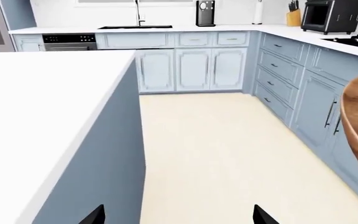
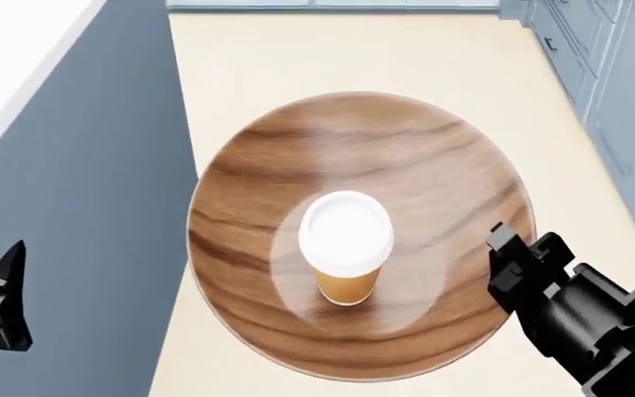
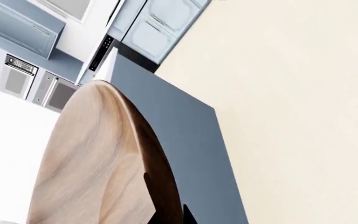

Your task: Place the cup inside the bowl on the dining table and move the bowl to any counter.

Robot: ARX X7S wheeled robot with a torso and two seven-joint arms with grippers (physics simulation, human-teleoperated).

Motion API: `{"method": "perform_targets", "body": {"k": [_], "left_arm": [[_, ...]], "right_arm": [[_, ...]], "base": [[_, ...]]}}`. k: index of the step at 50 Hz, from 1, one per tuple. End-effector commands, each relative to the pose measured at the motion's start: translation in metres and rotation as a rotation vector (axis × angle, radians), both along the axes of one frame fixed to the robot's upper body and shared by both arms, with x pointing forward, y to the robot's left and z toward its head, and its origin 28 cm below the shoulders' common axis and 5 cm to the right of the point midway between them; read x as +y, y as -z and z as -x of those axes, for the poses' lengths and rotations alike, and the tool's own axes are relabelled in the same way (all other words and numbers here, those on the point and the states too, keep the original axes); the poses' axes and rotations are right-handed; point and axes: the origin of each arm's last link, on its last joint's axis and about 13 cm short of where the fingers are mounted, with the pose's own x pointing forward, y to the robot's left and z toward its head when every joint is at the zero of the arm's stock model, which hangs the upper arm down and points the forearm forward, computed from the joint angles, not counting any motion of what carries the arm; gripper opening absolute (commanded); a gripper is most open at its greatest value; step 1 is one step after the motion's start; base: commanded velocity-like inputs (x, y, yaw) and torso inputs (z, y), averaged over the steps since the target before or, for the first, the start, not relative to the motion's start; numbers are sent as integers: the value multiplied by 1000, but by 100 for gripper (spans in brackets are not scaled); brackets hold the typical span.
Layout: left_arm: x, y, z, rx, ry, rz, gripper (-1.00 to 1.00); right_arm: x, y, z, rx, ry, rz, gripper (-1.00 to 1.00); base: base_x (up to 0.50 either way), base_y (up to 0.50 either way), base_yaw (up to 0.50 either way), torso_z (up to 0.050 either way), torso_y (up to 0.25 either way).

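- Inside the bowl (image 2: 362,236) stands the cup (image 2: 346,246), upright near the middle with its lid on; that half of the task looks done.
- You carry the bowl in the air over the floor (image 2: 406,50), off any table.
- Your right pincer (image 2: 502,258) is clamped on the bowl's rim at its right side; the right wrist view shows the rim running between the jaws.
- That is a one-sided hold on a wide dish, so keep the wrist level. A tilt would likely slide or tip the cup.
- Your left pincer (image 2: 3,281) hangs open and empty, well apart from the bowl, its fingertips (image 1: 95,215) spread wide in the left wrist view.
- Beside you on the left is a white island counter with blue sides; ahead, the counter (image 1: 185,28) carries a sink and coffee machine (image 1: 205,12).
- Move slowly, pick the nearer counter, lower the bowl flat until its base rests, then let go.
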Motion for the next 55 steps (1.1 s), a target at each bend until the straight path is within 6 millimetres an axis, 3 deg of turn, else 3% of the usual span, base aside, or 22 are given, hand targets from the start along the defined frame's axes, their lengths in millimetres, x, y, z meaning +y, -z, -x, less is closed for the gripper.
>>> {"method": "perform_targets", "body": {"k": [1, 55], "left_arm": [[-1, 2, -2, -13, -3, 11, 100], [-1, 3, -1, -15, 4, 12, 100]], "right_arm": [[0, -3, -1, -30, -1, -27, -100], [1, 1, -2, -20, -9, -31, -100]], "base": [[500, -47, 0, 0, 0], [500, -49, 0, 0, 2]]}}
